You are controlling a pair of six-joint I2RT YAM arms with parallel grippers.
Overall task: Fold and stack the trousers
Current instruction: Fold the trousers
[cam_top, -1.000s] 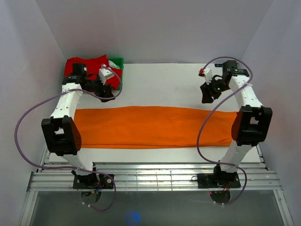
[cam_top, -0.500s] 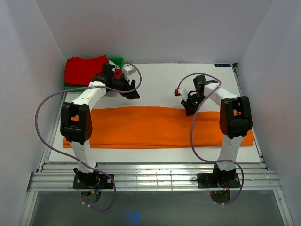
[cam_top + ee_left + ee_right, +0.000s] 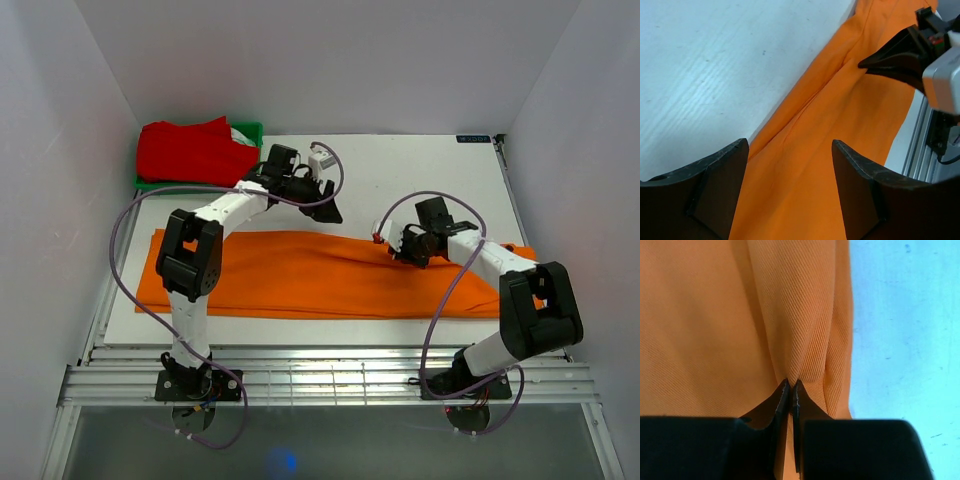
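Orange flat-laid fabric trousers pinched at their 1 o'clock edge by closed right fingers, left fingers wide open and empty; shallow pinch may slip on lifting.

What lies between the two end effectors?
Only the far edge of the orange trousers and bare white table separate the left end effector from the right end effector in the top view.

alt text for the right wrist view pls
The right gripper is shut on a pinched ridge of the orange trousers, which fill most of the frame. A strip of pale table shows along the right side.
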